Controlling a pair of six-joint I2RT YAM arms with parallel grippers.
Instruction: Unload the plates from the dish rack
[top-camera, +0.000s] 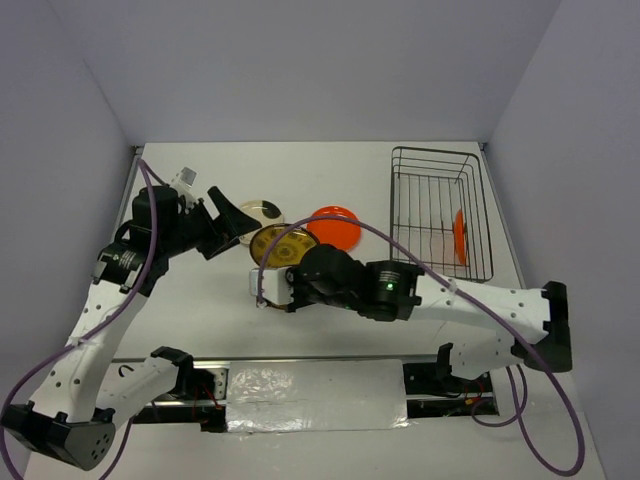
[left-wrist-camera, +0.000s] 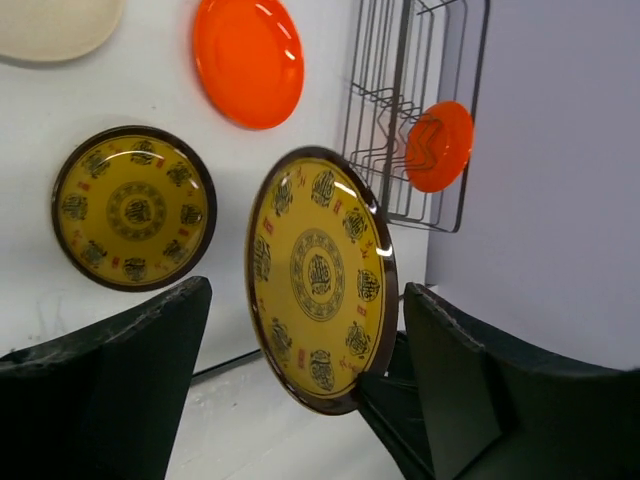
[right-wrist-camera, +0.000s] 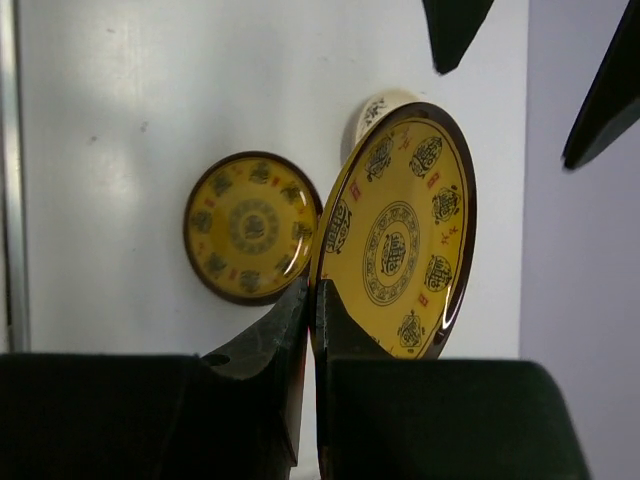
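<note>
The amber plate (right-wrist-camera: 400, 230) is pinched upright, mid-frame, by the right end effector (right-wrist-camera: 312, 300), clamped on its lower rim. Rigid, glossy, probably slippery: the rim is judged the safest hold. The left end effector (top-camera: 232, 222) is spread wide alongside.

Dish rack (top-camera: 440, 215), upper right, holds one upright orange plate (top-camera: 459, 237); cream plate (top-camera: 262, 211), second orange plate (top-camera: 334, 227) and amber plate (top-camera: 272, 245) lie flat centre; second amber plate (left-wrist-camera: 320, 280) stands on edge.

In the right wrist view, the cream plate (right-wrist-camera: 372, 110) is mostly hidden behind the held amber plate (right-wrist-camera: 398, 232), whose lower rim is covered by the right gripper (right-wrist-camera: 312, 295). From above, that plate is largely visible.
</note>
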